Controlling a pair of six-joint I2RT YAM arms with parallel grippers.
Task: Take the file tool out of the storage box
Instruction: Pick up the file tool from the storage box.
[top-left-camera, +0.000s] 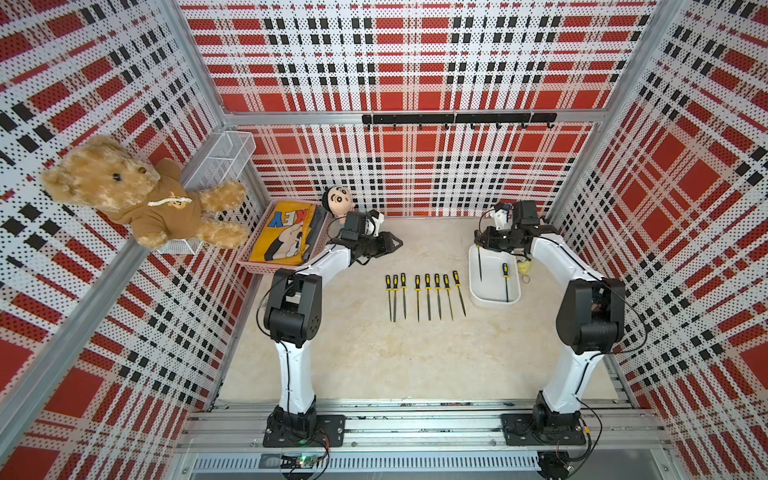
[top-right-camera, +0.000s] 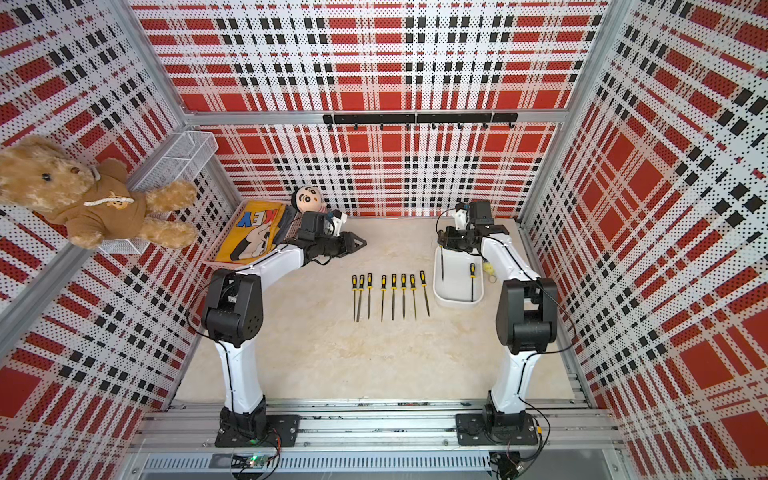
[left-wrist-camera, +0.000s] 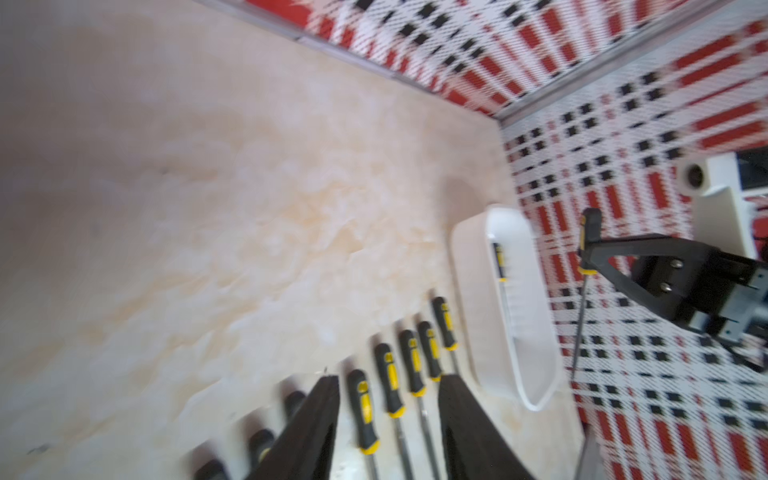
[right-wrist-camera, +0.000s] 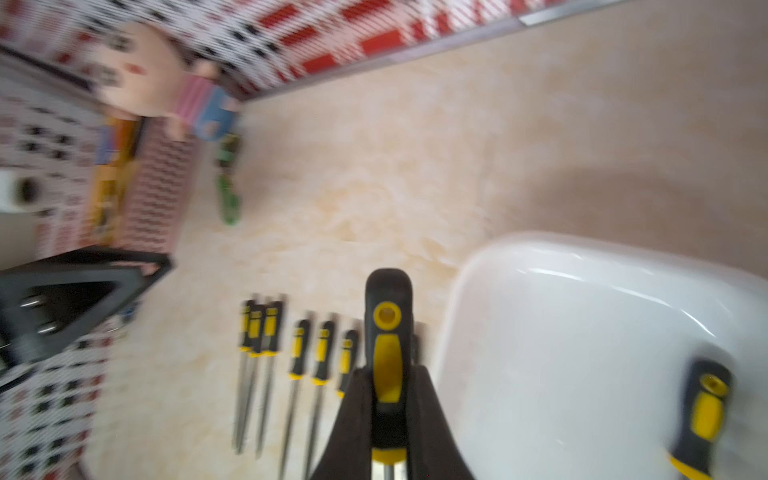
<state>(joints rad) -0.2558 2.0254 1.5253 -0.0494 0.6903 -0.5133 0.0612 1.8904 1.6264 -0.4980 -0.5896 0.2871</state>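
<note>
file tool (right-wrist-camera: 387, 357) handle clamped between right fingers (right-wrist-camera: 353, 419), storage box (right-wrist-camera: 561, 316) just beside them, left fingers (left-wrist-camera: 311, 419) parted and empty

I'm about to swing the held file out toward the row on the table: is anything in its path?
Only the storage box wall: the file hangs tip-down from the right end effector over that side, tip clearance unclear. Beyond it, bare table before the row of files.

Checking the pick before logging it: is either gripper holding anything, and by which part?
The right gripper holds a file by its black-and-yellow handle; the left gripper is open and empty.
</note>
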